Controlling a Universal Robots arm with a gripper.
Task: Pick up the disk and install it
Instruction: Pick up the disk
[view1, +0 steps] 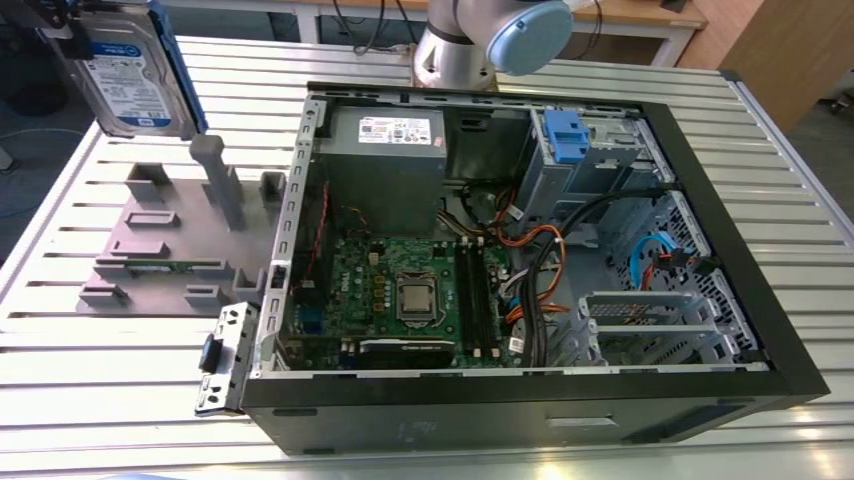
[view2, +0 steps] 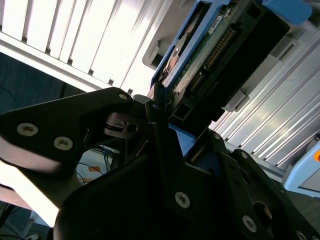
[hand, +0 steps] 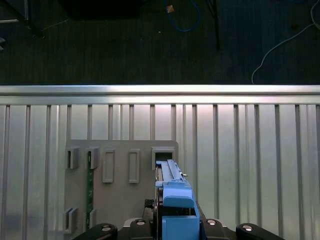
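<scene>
While the flat silver-grey disk (view1: 134, 75), with its white-and-blue label and bright blue plastic bracket, hangs upright above the grey slotted fixture plate (view1: 150, 240), it sits at the exterior view's far left, well apart from the open black computer case (view1: 534, 400). This carry, I judge, needs a firm, steady hold that clears the plate's posts. The black gripper (view2: 175, 132) is clamped on one end of the disk, its jaws closed against the bracket.

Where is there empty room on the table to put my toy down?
Bare slats of the table lie at the exterior view's lower left, past the grey holder plate, and along its right, beside the computer case. Inside the case, cables and the green board crowd everything.
</scene>
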